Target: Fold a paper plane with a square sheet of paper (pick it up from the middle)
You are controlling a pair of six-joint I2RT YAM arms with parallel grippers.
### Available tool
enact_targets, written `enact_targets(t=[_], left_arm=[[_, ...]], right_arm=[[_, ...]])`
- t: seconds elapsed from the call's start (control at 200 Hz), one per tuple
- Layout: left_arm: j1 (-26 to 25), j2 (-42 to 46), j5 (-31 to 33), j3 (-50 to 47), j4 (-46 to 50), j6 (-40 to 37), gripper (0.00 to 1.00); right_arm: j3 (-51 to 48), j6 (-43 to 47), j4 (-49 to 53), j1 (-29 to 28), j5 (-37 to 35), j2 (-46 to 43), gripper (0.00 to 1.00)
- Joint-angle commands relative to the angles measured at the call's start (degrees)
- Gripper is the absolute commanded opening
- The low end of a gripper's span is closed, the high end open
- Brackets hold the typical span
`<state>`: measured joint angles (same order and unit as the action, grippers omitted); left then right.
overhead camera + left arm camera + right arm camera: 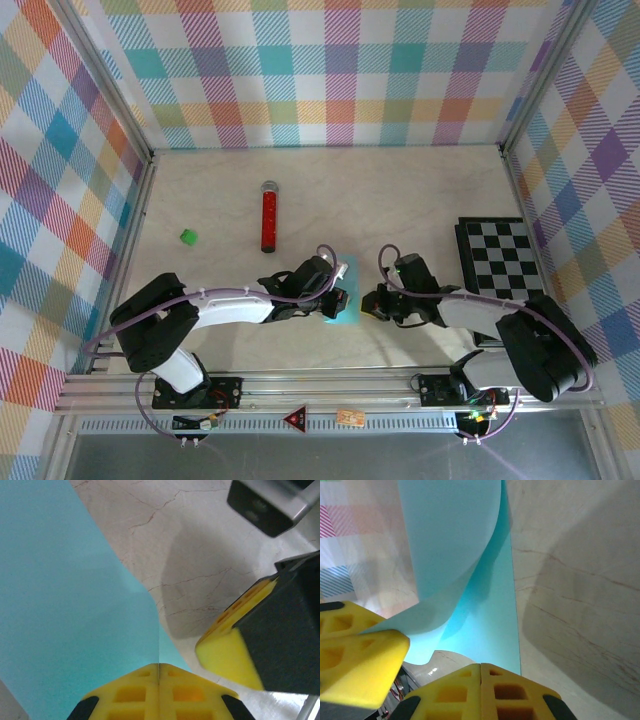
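Note:
The square sheet of paper point(346, 312) is light cyan and sits between my two grippers at the table's near middle. My left gripper point(159, 666) is shut on one edge of the sheet point(65, 605), and the paper runs into the seam of its jaws. That lifted flap point(452, 540) curls up over a flat layer point(492, 625) lying on the table. My right gripper point(480, 666) is shut, with its tips at the flat layer's near edge. It most likely has paper in its seam. From above, the left gripper point(337, 297) and right gripper point(373, 302) nearly meet.
A red glittery tube point(269, 217) lies upright in the picture behind the left arm, with a small green block point(188, 237) to its left. A black-and-white checkered board point(503, 257) sits at the right. Plaid walls enclose the table on three sides.

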<state>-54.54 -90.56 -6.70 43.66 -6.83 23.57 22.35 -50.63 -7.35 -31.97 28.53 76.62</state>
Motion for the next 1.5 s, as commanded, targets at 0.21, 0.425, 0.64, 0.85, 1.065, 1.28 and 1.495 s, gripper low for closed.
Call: enact_targets(t=[0.21, 0.425, 0.64, 0.85, 1.065, 1.28, 1.495], left_arm=[[0.56, 0.56, -0.82, 0.02, -1.17, 2.35, 0.0], [0.58, 0.18, -0.75, 0.03, -1.23, 3.0, 0.0], [0.58, -1.27, -1.8, 0.04, -3.89, 5.15, 0.0], [0.57, -2.15, -1.21, -0.24, -6.59, 7.96, 0.0], [0.58, -2.31, 0.51, -0.61, -7.2, 8.54, 0.0], [0.58, -2.16, 0.81, -0.51, -5.59, 7.64, 0.02], [0.58, -2.39, -0.07, 0.47, 0.29, 3.95, 0.16]], right_arm=[[3.92, -1.64, -4.59, -3.88, -1.05, 7.16, 0.0], [6.83, 4.91, 10.85, -3.89, -9.86, 7.88, 0.0], [11.46, 10.3, 19.75, -3.72, -13.86, 8.0, 0.0], [14.4, 11.82, 20.94, -3.48, -13.99, 7.54, 0.02], [11.19, 6.6, 10.04, -3.45, -7.1, 6.28, 0.06], [8.39, 1.94, 4.2, -3.43, -6.37, 10.7, 0.06], [7.69, 1.99, 5.46, -3.45, -7.88, 11.88, 0.05]])
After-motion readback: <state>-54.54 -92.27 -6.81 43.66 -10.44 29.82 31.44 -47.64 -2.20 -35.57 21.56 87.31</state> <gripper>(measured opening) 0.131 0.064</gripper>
